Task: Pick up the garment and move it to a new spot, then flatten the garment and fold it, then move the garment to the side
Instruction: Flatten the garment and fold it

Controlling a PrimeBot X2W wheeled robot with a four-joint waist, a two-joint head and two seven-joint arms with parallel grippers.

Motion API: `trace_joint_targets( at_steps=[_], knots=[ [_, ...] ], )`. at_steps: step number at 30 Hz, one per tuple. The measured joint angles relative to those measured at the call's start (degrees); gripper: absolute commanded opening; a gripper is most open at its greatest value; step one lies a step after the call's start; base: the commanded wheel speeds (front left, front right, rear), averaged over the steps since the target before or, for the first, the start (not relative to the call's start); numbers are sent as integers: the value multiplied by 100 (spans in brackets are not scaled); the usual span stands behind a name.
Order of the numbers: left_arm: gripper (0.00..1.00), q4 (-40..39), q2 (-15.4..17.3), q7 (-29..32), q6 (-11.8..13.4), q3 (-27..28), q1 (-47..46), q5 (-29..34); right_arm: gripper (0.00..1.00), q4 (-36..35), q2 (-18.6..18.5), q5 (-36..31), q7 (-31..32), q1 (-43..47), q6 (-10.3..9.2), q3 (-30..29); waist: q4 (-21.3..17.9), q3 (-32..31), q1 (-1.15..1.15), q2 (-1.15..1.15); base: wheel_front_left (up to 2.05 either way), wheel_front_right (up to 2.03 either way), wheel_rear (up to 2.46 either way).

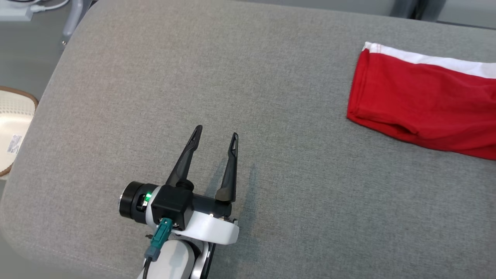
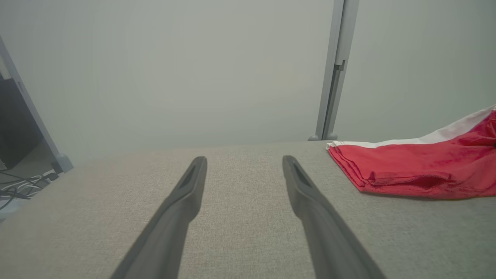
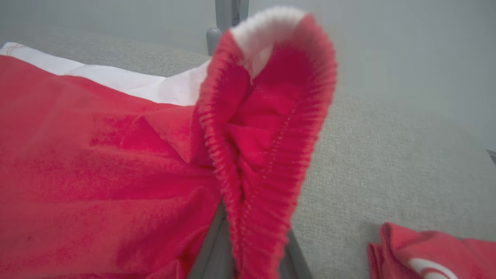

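A red garment (image 1: 422, 104) with a white band lies folded at the right side of the grey cushioned surface (image 1: 232, 77), running off the head view's right edge. My left gripper (image 1: 216, 131) hovers open over bare cushion, well left of the garment, with nothing between its fingers. In the left wrist view the left gripper (image 2: 244, 159) points along the surface, with the garment (image 2: 418, 170) off to its right. In the right wrist view my right gripper (image 3: 254, 248) is shut on the garment's ribbed red edge (image 3: 267, 116), which stands up in a loop above its fingers (image 3: 211, 248).
A pale basket-like object (image 1: 11, 128) sits on the floor off the surface's left edge. A grey post (image 2: 333, 69) stands behind the far edge, and cables (image 2: 19, 186) lie at the far left. Another red and white fold of cloth (image 3: 426, 252) lies at the right wrist view's lower right.
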Motion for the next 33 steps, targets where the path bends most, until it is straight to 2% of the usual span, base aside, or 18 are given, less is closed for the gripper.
trace_joint_targets(
  at_steps=[10,21,28,33],
  knots=[
    [100,8,-4,0,163,-207,-210,-92,0,104,-42,181,-21,-563,0,719,134,111,0,0,0,0,0],
    [100,59,-4,0,159,-223,-194,-235,0,-342,367,1002,267,-1107,0,1120,106,-142,0,0,0,0,0],
    [100,35,-1,0,165,-229,-56,-356,0,-379,712,1563,505,-1224,0,1140,335,-193,0,0,0,0,0],
    [100,46,0,0,220,-235,59,-444,0,-308,976,1719,546,-1231,0,1195,564,-198,0,0,0,0,0]
  ],
)
